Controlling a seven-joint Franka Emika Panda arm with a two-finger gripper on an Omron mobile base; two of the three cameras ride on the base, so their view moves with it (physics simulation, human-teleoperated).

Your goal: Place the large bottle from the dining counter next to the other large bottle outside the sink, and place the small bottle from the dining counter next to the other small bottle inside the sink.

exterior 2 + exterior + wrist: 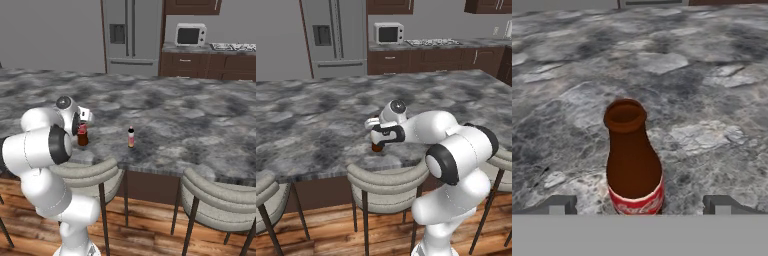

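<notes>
Brown large bottle [633, 165] not yet lifted off dining counter [316, 125], gripper [639, 205] spread wide either side; small bottle [131, 137] untouched, both placements left

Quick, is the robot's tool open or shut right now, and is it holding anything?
Tool: open, holding nothing; its tips flank the dark brown red-labelled bottle.

We see the dining counter [316, 125] as polished-looking marbled stone, grey veined with black — smooth, faintly sheened. The large bottle [633, 162] looks like glossy brown glass or plastic, its red label [637, 202] smooth. The stools [220, 200] have matt grey padded backs on thin dark metal legs, the floor [321, 240] is warm wood planks — the fridge [336, 35] brushed grey metal
</notes>
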